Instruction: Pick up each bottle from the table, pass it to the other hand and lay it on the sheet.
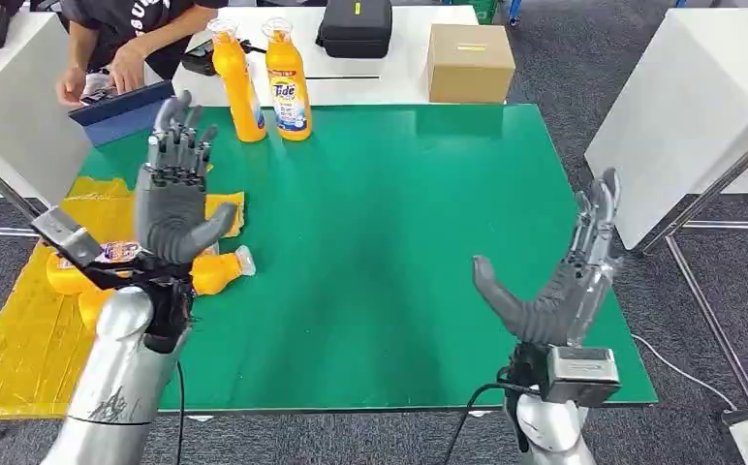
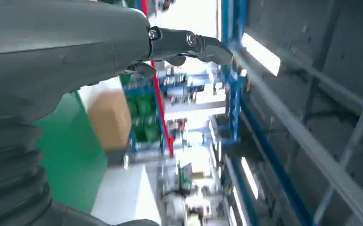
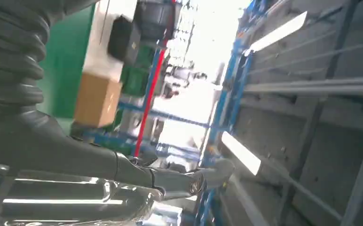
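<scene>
Two bottles [image 1: 262, 82] stand upright at the green table's [image 1: 389, 242] far edge.
Both hands, left hand [image 1: 174, 189] and right hand [image 1: 564, 276], are raised, fingers spread, holding nothing, well apart from them.

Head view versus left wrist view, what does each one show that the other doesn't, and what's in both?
Head view alone: two upright orange bottles at the far edge of the green table, orange bottles lying on the yellow sheet at its left end, a black case, a person's hand at a blue tablet, and the right hand, raised with fingers apart. Left wrist view alone: blue racking and ceiling lights. Shared: the left hand, holding nothing, the green table and the cardboard box.
</scene>
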